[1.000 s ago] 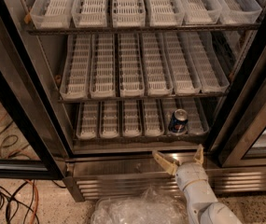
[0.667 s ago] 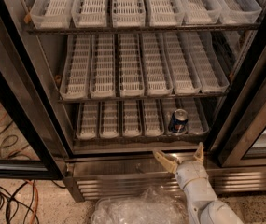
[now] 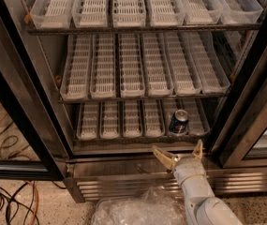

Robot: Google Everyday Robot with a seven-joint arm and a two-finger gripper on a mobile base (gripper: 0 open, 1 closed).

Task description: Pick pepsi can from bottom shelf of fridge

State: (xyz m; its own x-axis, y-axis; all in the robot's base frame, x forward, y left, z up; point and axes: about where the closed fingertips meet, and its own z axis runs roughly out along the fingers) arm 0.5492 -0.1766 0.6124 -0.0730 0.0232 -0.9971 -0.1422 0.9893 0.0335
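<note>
The pepsi can (image 3: pixel 178 122) is blue with a silver top. It stands upright in the fifth lane from the left of the bottom shelf (image 3: pixel 123 121) of the fridge (image 3: pixel 137 153). My gripper (image 3: pixel 177 153) is open, its two tan fingers spread wide. It hovers in front of the fridge's steel base, just below and in front of the can, not touching it. The white arm reaches up from the bottom right.
Two upper shelves of empty white trays (image 3: pixel 142 64) sit above. The open glass door (image 3: pixel 16 107) stands at the left, a black frame (image 3: pixel 250 97) at the right. Crumpled clear plastic (image 3: pixel 137 210) lies on the floor by the arm. Cables (image 3: pixel 6 196) lie at lower left.
The gripper has edged slightly toward the bottom shelf. The can has not moved.
</note>
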